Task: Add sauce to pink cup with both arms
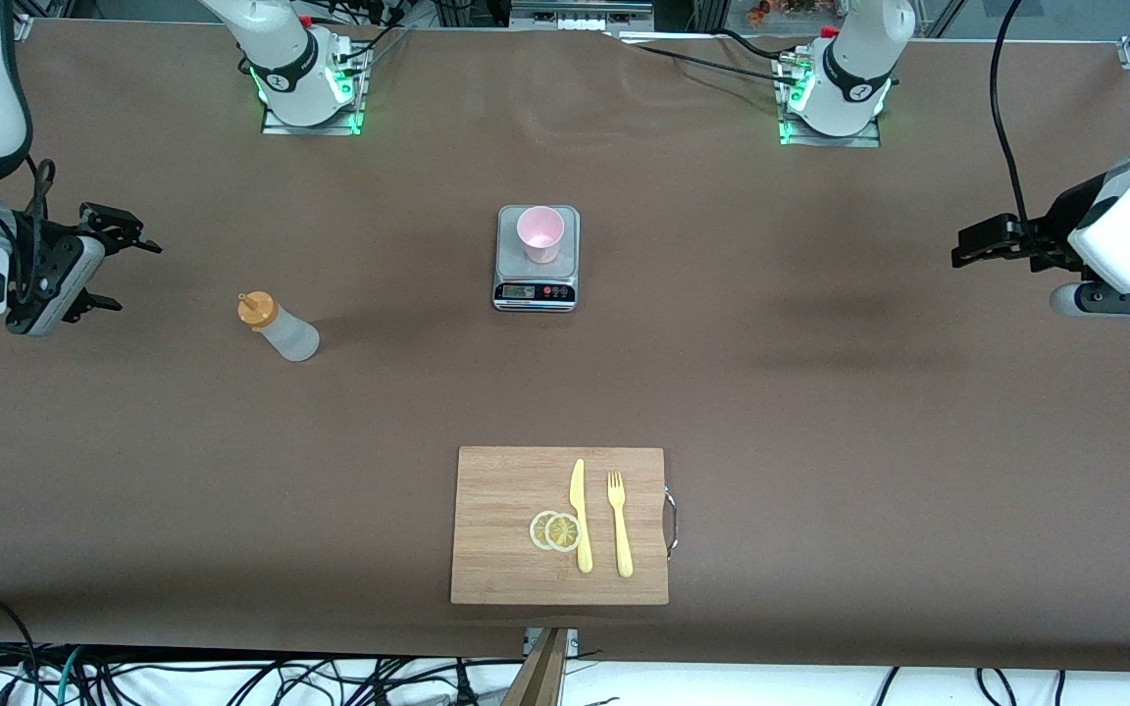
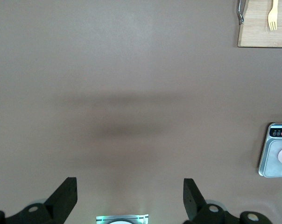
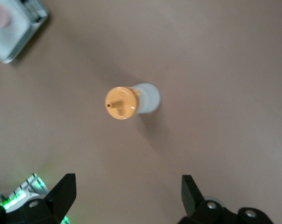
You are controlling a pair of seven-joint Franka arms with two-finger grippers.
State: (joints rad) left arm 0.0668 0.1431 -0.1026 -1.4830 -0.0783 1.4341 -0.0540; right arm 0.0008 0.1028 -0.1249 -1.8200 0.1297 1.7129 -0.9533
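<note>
The sauce (image 1: 278,327) is seen standing at the middle left of the front view. The pink cup (image 1: 539,233) is set on a scale (image 1: 537,259) near the top middle. The right gripper (image 1: 114,263) at the left edge and the left gripper (image 1: 979,244) at the right edge are held wide open, with nothing in them.

A matte brown surface (image 1: 820,412) fills nearly the whole scene, evenly lit from above with soft blurred shadows. Along its edge nearest the front camera, black cables (image 1: 261,677) tangle over a pale floor (image 1: 742,686). Metal framing (image 1: 565,15) runs along the edge where the bases stand.
</note>
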